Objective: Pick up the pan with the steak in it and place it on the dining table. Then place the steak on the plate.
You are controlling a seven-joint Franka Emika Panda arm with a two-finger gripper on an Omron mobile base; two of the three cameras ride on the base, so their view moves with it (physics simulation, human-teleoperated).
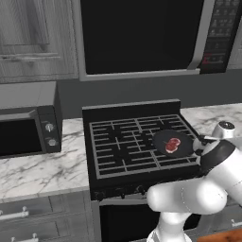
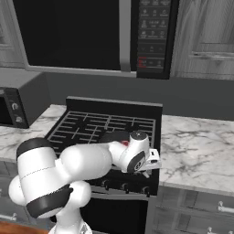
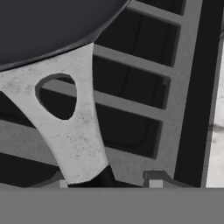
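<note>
Pan point(image 1: 171, 142) handle point(image 3: 72, 131) lies between the claw point(image 3: 107, 183) tips.

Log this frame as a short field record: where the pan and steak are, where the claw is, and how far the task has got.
pan: black pan sitting on the stove grate, front right burner
steak: red steak lying inside the pan
handle: grey handle points toward the robot
claw: claw down at the handle's end; fingertips straddle it, grip not confirmable
arm: white arm reaching low over the stove front
task stage: pan not yet lifted
</note>
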